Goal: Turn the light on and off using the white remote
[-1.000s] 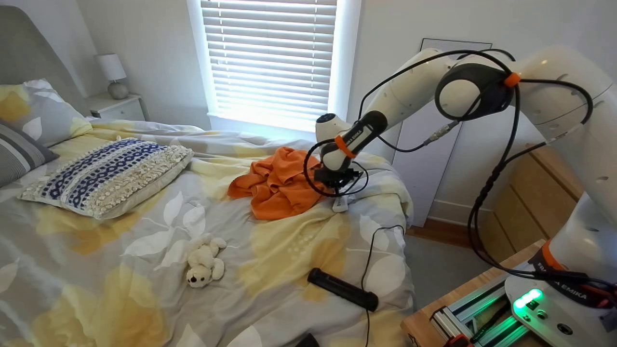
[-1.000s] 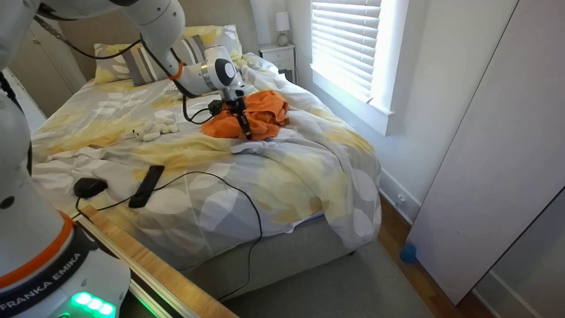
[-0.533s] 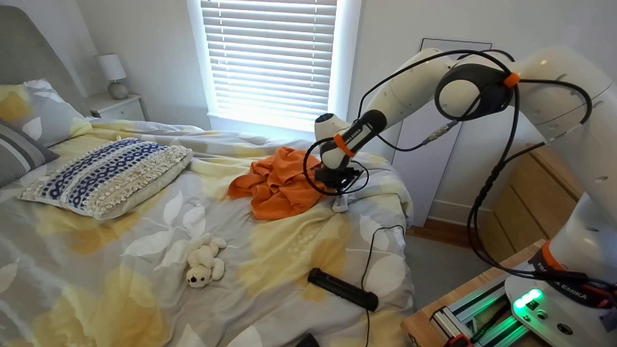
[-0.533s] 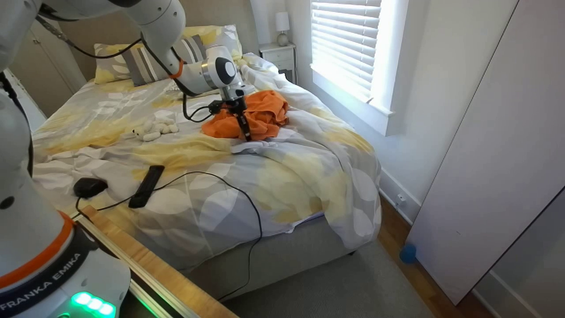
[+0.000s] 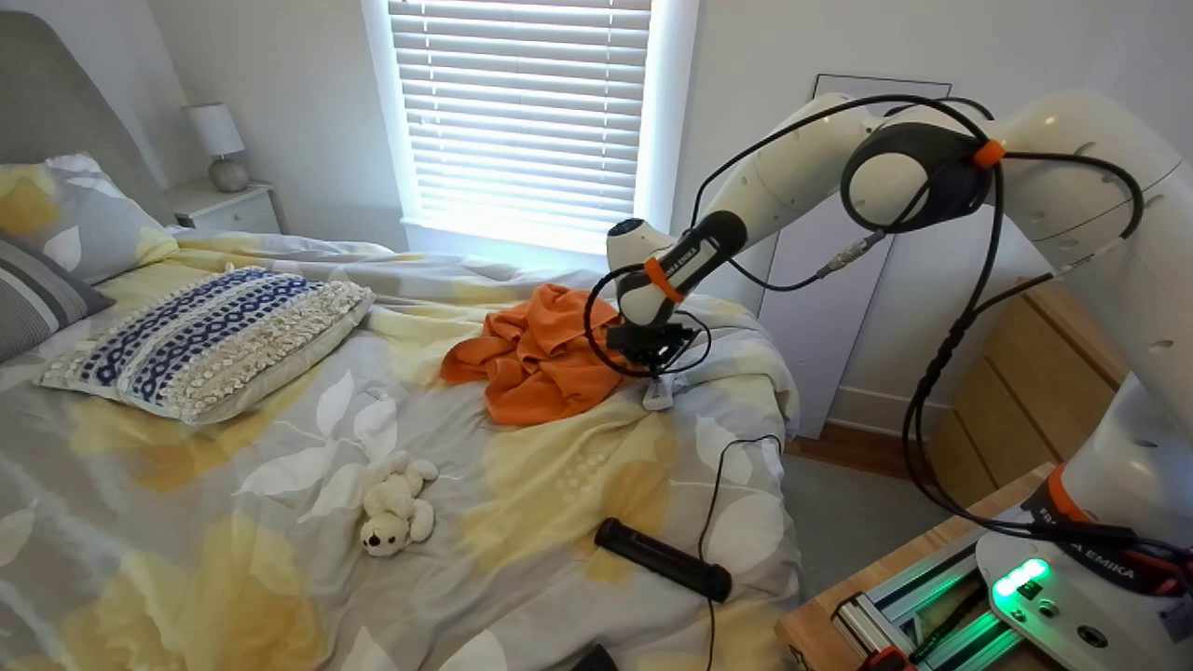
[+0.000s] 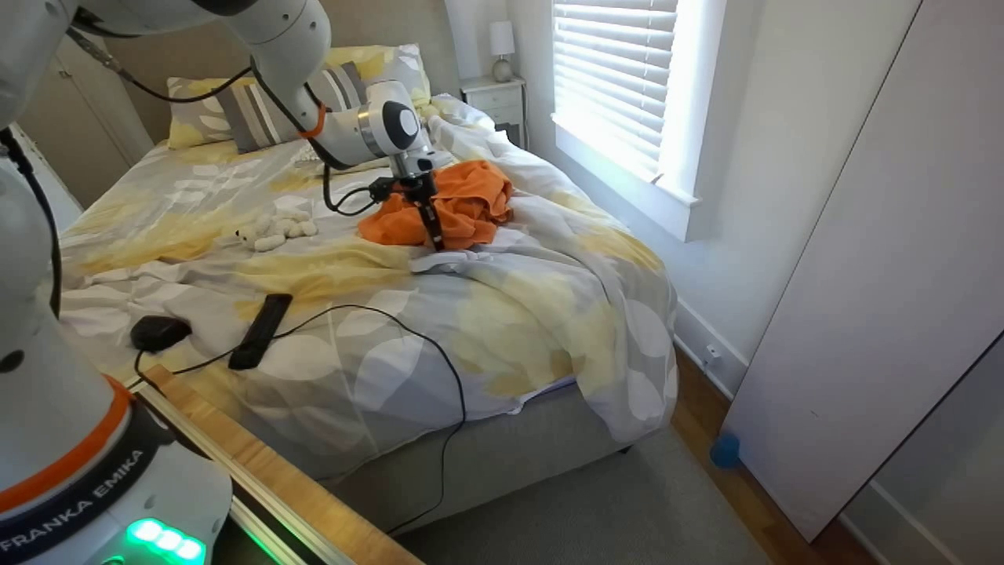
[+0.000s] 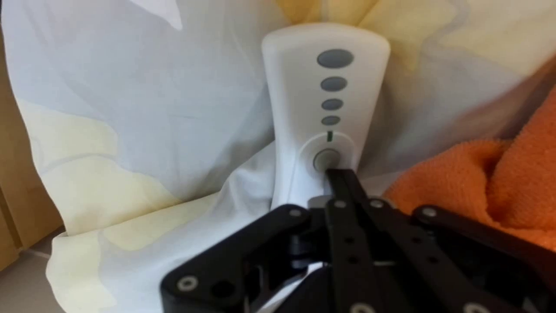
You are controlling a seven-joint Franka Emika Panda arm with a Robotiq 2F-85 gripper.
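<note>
A white remote [image 7: 299, 95] lies on the bedding, with a column of grey oval buttons and one round button [image 7: 326, 160] nearer my gripper. It also shows below the gripper in an exterior view [image 5: 658, 395]. My gripper [image 7: 342, 171] is shut with its fingertips together and nothing between them. In the wrist view the tips overlap the lower edge of the round button; whether they touch it I cannot tell. The gripper points down over the bed in both exterior views [image 5: 660, 368] [image 6: 438, 245]. A white-shaded lamp [image 5: 216, 130] stands on the nightstand; whether it is lit is unclear.
An orange cloth [image 5: 545, 359] lies beside the remote and gripper. A white plush toy [image 5: 399, 503], a long black object [image 5: 664, 559] and a black cable [image 6: 392, 315] lie on the bed. A patterned cushion [image 5: 210, 340] lies farther off.
The gripper has shifted very slightly. It stays shut. The remote and other objects have not visibly moved.
</note>
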